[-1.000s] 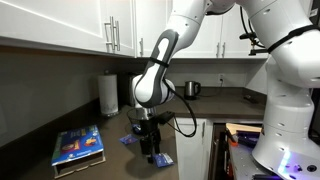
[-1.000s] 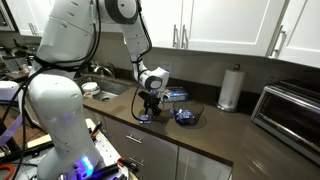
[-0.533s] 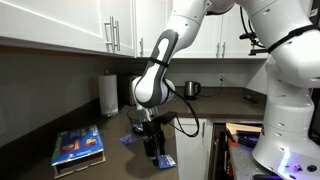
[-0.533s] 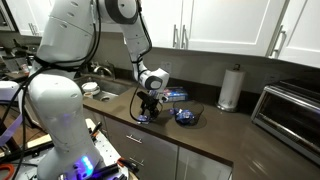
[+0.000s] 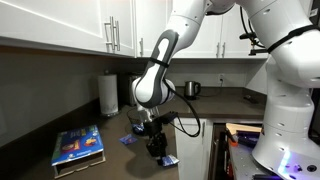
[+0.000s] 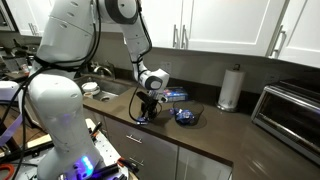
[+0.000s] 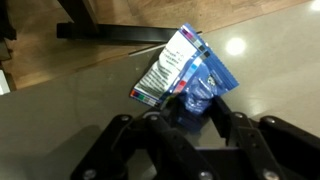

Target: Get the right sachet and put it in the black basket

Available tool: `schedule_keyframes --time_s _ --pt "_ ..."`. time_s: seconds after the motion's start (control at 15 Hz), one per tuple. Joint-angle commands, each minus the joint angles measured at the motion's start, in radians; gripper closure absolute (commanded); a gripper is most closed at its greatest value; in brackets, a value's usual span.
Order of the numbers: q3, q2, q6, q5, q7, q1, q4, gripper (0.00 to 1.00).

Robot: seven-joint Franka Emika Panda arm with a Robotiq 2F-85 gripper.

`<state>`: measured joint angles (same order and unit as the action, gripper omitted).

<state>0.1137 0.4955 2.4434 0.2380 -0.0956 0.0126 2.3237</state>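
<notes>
Right at the front edge of the dark tabletop (image 7: 275,60), the gripper (image 7: 195,112) hangs low over the right sachet (image 7: 185,65). The jaws stand apart, one on each side of the packet's nearer end. Whether the pads touch it I cannot tell. The sachet lies flat on the tabletop, turned at a slant, its blue and whitish face up. In an exterior view the gripper (image 5: 155,148) points down at a tilt, with the sachet (image 5: 166,160) showing just under and beside it.

A little further back lies a smaller, darker packet (image 5: 128,140), apart from the sachet, and off to one side a big blue box (image 5: 78,146). In an exterior view the black basket (image 6: 186,117) sits on the tabletop near the gripper (image 6: 147,112) but clear of it, with something blue showing inside. Beyond it stand a paper towel roll (image 6: 232,88) against the wall and a silver toaster oven (image 6: 290,115).
</notes>
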Motion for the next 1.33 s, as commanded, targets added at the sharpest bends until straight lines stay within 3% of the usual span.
schedule_keyframes --time_s 0.0,0.27,0.53,1.27 --pt "0.011 -0.001 -0.008 0.021 0.012 -0.012 0.013 0.91" --pt "0.013 -0.027 -0.014 0.019 0.022 -0.006 0.025 0.99" --pt "0.007 -0.087 -0.016 0.008 0.052 0.007 0.065 0.95" --pt "-0.048 -0.368 -0.035 -0.073 0.202 0.035 0.154 0.95"
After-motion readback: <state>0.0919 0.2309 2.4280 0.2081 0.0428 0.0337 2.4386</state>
